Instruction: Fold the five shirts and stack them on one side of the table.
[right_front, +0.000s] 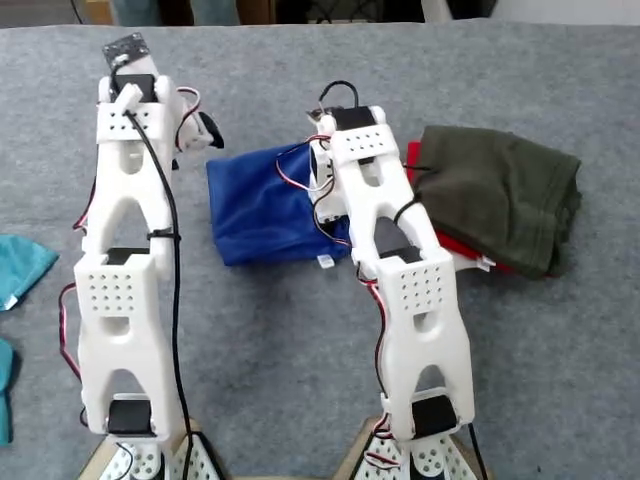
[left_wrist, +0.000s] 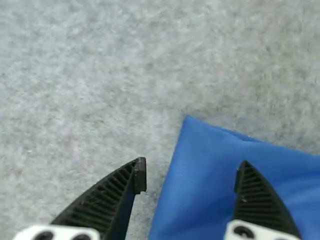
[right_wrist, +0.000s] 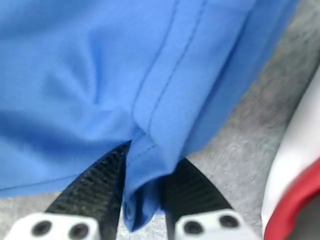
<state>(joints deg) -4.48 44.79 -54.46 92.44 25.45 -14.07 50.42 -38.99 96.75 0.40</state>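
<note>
Right gripper (right_wrist: 150, 160) jaws pinch an edge fold of the blue fabric shirt (right_front: 262, 205), frame centre; left gripper (left_wrist: 193, 172) jaws spread over its corner.

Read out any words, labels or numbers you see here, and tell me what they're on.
No text can be read.
The white tag at the blue shirt edge is too small to read.
The second tag by the red shirt is too small as well.
</note>
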